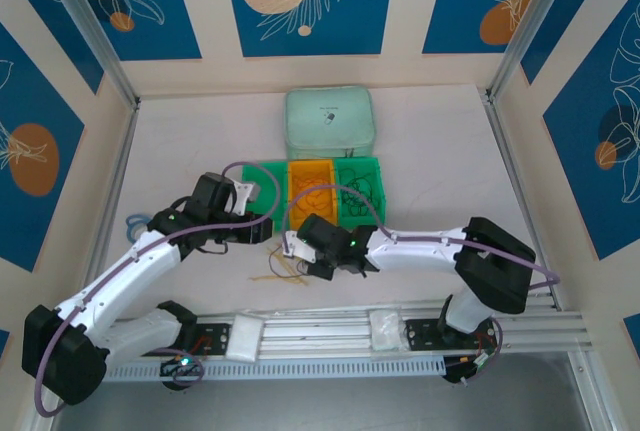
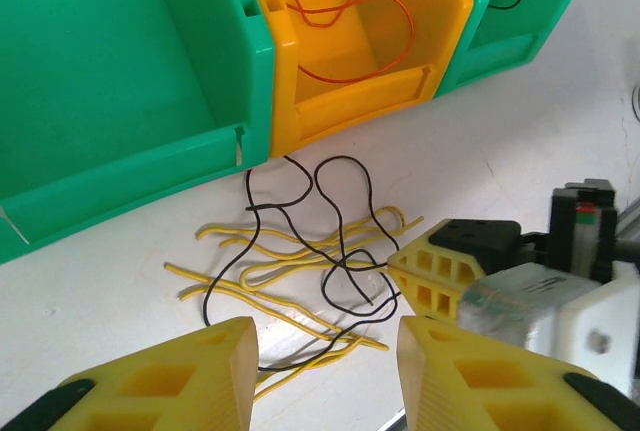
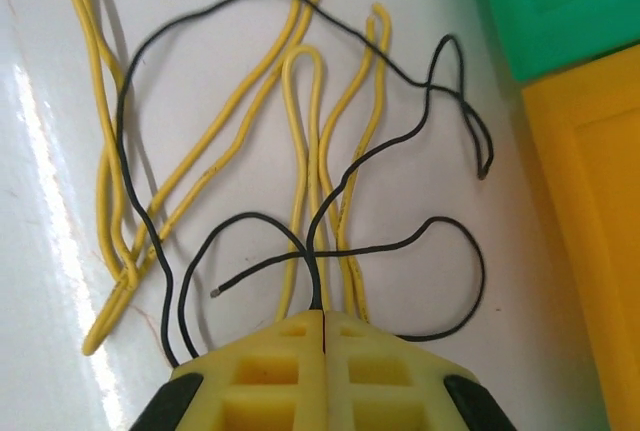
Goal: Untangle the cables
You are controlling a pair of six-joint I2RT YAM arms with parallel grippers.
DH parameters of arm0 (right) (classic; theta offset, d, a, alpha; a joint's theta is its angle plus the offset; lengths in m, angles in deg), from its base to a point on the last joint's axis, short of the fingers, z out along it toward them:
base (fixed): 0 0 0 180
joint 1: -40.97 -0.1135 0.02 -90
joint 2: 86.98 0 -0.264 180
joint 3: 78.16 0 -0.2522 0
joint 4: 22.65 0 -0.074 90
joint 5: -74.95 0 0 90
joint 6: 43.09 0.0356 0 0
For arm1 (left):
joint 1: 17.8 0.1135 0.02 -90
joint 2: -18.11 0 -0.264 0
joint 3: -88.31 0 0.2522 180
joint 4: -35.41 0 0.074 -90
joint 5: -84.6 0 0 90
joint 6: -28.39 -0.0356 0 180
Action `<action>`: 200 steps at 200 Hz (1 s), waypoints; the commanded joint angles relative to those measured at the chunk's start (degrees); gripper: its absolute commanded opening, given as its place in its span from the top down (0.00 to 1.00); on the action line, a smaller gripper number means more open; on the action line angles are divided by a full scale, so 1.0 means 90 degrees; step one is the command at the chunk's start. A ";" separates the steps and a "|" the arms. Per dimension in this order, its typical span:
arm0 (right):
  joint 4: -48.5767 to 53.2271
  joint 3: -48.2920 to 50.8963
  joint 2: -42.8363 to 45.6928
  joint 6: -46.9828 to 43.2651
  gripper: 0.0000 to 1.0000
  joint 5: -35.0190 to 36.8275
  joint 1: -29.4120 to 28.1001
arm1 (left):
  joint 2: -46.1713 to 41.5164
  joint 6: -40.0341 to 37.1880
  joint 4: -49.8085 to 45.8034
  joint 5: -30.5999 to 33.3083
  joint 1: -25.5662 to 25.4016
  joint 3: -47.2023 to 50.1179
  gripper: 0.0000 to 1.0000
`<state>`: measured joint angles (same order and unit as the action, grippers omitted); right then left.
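A tangle of black and yellow cables (image 1: 280, 269) lies on the white table in front of the bins. My right gripper (image 3: 323, 326) is shut on a black cable (image 3: 316, 271), which runs straight into the seam between its fingers; yellow cables (image 3: 318, 121) pass beneath it. In the left wrist view its yellow fingers (image 2: 440, 271) rest at the right edge of the tangle. My left gripper (image 2: 325, 371) hovers open by the back left of the tangle, holding nothing.
A row of bins stands just behind the tangle: an empty green bin (image 2: 120, 71), an orange bin (image 2: 300, 101) holding orange-red wires (image 2: 350, 11), and a green bin (image 2: 520, 11) with black wire. A mint pouch (image 1: 330, 121) lies behind them. An aluminium rail (image 1: 330, 336) runs along the near edge.
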<state>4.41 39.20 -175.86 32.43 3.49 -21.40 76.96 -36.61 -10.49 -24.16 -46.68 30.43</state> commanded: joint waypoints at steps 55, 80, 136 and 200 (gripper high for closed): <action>0.0027 -0.0118 0.1044 0.1157 1.00 -0.2258 0.0761 | 0.0000 -0.0160 0.0089 -0.0189 0.0094 0.0068 0.59; -0.0026 -0.0100 0.1197 0.1558 1.00 -0.2933 0.0990 | -0.0025 -0.0140 0.0104 -0.0219 0.0098 0.0075 0.59; -0.0446 -0.0120 0.1664 0.2826 1.00 -0.4437 0.1728 | -0.0053 -0.0140 0.0127 -0.0175 0.0099 0.0049 0.59; -0.1730 0.0274 0.2669 0.4515 1.00 -0.5980 0.2876 | -0.0033 -0.0111 0.0211 -0.0165 0.0104 0.0041 0.59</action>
<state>-5.12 39.92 -155.77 64.93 -42.63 1.81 76.96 -36.59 -10.03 -24.51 -46.51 30.50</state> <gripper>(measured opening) 0.054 0.411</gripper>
